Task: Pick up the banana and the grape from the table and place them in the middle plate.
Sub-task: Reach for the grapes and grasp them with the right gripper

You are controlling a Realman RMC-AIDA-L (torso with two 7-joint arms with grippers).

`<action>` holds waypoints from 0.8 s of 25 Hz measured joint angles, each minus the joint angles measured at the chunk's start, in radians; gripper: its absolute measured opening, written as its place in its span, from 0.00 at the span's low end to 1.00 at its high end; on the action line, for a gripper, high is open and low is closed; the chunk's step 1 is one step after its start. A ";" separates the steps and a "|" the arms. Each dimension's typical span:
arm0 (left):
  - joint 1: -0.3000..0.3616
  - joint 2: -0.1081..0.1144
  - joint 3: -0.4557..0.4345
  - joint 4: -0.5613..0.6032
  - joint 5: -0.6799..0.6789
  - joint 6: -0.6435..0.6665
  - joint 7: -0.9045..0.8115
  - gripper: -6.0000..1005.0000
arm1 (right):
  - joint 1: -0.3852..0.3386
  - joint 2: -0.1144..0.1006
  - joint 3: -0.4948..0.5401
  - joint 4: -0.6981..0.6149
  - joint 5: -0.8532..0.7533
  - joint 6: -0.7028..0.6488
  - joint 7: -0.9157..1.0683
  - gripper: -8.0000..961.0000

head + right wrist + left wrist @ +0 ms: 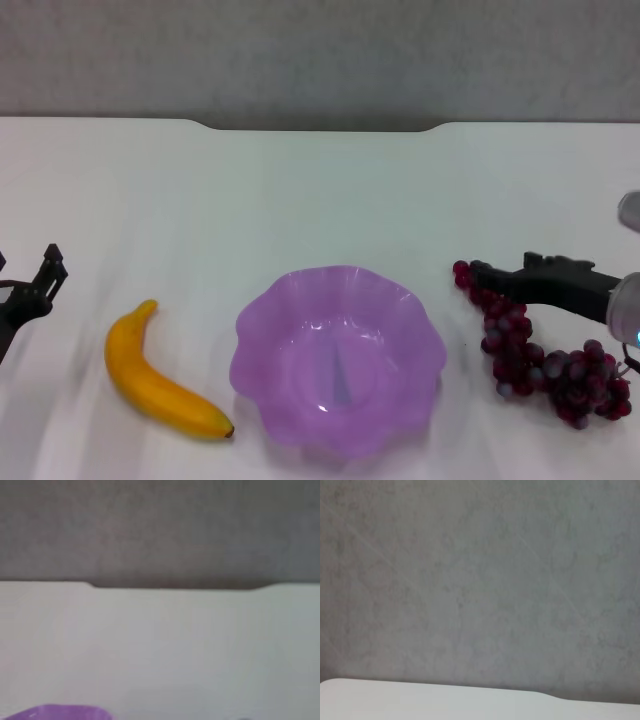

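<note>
The yellow-orange banana (160, 382) lies on the white table (320, 200), left of the purple scalloped plate (250, 345). The plate stands in the middle near the front edge, with nothing in it. The dark red-purple grape bunch (545, 360) lies on the table right of the plate. My right gripper (490, 275) reaches in from the right, low over the bunch's far end. My left gripper (45, 275) is at the far left edge, apart from the banana. The right wrist view shows only a bit of the plate's rim (65, 712).
The table's far edge has a notch (320, 128) with a grey wall behind it. The left wrist view shows only the wall (480, 580) and a strip of the table edge (420, 700). Bare tabletop lies beyond the plate.
</note>
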 joint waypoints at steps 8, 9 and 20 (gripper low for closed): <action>-0.005 0.000 -0.002 0.000 0.000 0.000 0.002 0.75 | 0.075 0.003 0.110 0.059 -0.374 0.329 0.341 0.85; -0.005 0.000 -0.002 0.000 0.000 0.000 0.002 0.75 | 0.075 0.003 0.110 0.059 -0.374 0.329 0.341 0.85; -0.006 0.000 -0.017 0.000 -0.002 0.000 0.003 0.75 | 0.103 0.005 0.108 0.013 -0.420 0.359 0.398 0.83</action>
